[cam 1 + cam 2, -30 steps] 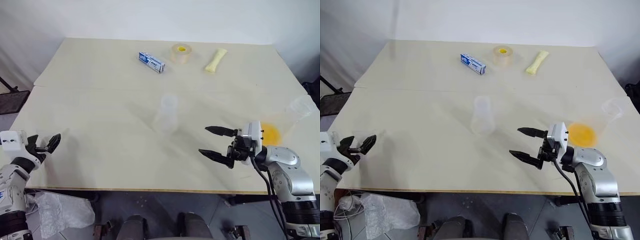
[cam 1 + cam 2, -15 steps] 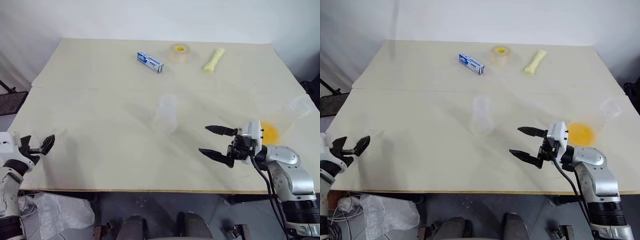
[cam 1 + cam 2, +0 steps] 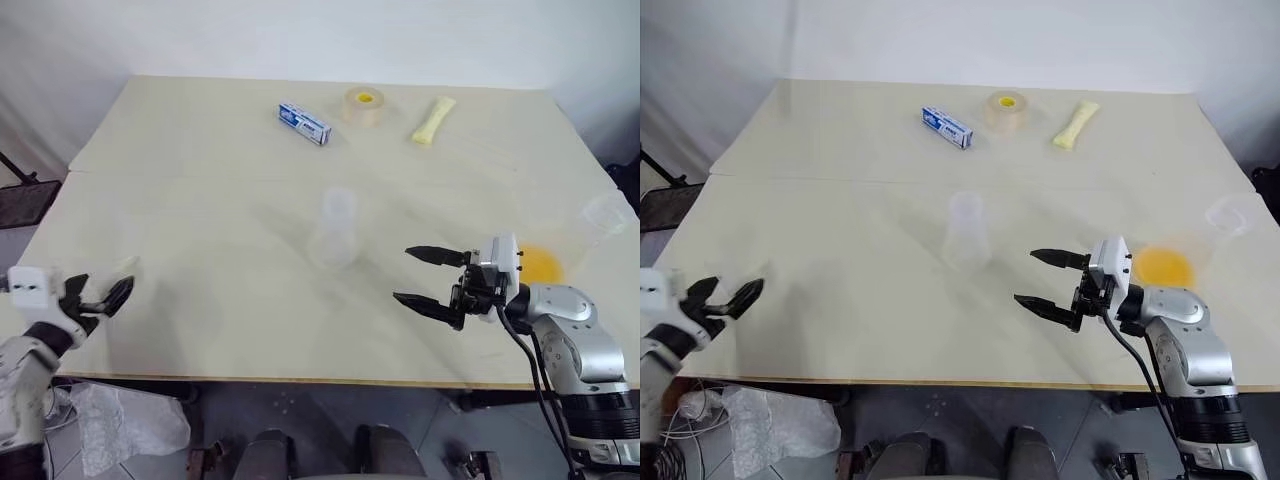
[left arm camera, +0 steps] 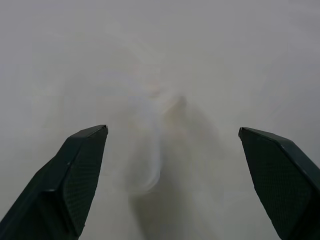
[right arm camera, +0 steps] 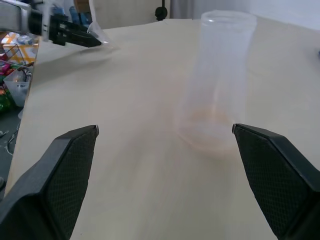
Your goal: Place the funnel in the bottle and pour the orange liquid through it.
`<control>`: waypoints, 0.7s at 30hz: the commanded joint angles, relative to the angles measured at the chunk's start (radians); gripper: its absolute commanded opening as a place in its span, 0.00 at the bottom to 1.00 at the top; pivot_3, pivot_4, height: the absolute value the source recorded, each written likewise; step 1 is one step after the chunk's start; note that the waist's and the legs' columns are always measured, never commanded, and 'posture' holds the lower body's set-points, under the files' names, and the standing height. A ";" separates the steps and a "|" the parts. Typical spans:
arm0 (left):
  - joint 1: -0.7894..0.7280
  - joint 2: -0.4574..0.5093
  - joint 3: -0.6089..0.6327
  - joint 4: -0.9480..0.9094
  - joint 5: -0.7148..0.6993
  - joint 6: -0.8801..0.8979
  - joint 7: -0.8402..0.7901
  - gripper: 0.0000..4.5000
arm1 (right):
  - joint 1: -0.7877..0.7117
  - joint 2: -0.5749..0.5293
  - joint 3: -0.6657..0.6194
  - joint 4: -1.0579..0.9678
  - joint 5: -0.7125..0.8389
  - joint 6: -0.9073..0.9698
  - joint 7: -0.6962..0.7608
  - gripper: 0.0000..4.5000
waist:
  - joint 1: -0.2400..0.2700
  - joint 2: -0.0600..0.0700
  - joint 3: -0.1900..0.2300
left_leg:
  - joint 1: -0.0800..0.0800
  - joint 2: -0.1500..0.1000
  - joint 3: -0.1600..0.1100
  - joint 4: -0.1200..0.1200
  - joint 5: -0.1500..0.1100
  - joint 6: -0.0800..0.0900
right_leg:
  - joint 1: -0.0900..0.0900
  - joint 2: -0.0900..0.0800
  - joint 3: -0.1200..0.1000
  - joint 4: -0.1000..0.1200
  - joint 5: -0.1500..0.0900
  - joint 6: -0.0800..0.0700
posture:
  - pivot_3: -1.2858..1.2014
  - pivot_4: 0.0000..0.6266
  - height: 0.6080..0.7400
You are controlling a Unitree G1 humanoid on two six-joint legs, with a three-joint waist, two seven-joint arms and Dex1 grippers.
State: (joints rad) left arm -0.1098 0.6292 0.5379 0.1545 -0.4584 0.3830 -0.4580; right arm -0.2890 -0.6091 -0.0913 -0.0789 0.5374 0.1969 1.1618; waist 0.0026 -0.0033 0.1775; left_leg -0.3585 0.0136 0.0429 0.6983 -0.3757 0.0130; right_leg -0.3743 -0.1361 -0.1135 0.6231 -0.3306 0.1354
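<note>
**Closing in on the funnel at the table's left edge**

Reaching inward along the near-left edge of the table (image 3: 200, 200), the left gripper (image 3: 108, 297) now sits just beside the small clear funnel (image 3: 127, 264); half a second ago it hung further out, off the table's corner. Its fingers are spread, a touch narrower than a second ago, and hold nothing. In the left wrist view the funnel (image 4: 150, 150) lies between the two black fingers, blurred, so I cannot tell whether either touches it.

The right gripper (image 3: 434, 281) has kept its place, pointing across the table towards the bottle (image 3: 336, 228), jaws wide apart and empty. The bottle (image 5: 216, 82) stands upright mid-table, well apart from both grippers. The orange liquid (image 3: 541, 265) sits near the right edge behind the right wrist, inside a clear cup (image 3: 604, 214).

The funnel pick-up looks to be the step in hand; nothing is in the bottle yet, and pouring is still far off. A tape roll (image 3: 363, 104), a blue box (image 3: 304, 123) and a pale yellow stick (image 3: 432, 119) lie unused at the far side.
</note>
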 commanded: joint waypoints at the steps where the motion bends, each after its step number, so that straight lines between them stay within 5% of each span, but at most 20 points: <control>1: -0.022 0.010 -0.008 0.031 0.019 -0.021 -0.004 0.80 | 0.004 -0.004 -0.018 -0.035 0.012 0.001 -0.015 1.00 | -0.003 0.000 0.000 | 0.000 0.000 0.000 0.000 0.000 0.000 | 0.000 0.000 0.000 0.000 0.000 0.000 | 0.52 0.24 1.00; 12: -0.039 0.074 -0.005 -0.028 -0.012 0.039 -0.080 0.01 | 0.035 -0.009 -0.032 -0.071 0.019 0.004 -0.056 1.00 | -0.002 0.000 0.000 | 0.000 0.001 0.000 0.000 0.000 0.000 | 0.000 0.000 -0.001 0.000 0.000 0.000 | 0.52 0.24 1.00; 21: -0.175 0.163 -0.083 -0.087 0.006 0.028 -0.158 0.01 | 0.006 0.005 -0.027 -0.048 0.012 -0.018 -0.072 1.00 | 0.000 0.000 0.000 | 0.000 0.000 0.000 0.000 0.000 0.000 | 0.000 0.000 0.000 0.000 0.000 0.000 | 0.52 0.24 1.00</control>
State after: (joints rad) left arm -0.2504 0.7655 0.4709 0.1167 -0.4616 0.4420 -0.5909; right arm -0.2674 -0.6076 -0.0939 -0.1125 0.5390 0.1956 1.0964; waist 0.0026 -0.0033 0.1776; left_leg -0.3587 0.0135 0.0430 0.6983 -0.3757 0.0129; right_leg -0.3746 -0.1360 -0.1140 0.6232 -0.3306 0.1354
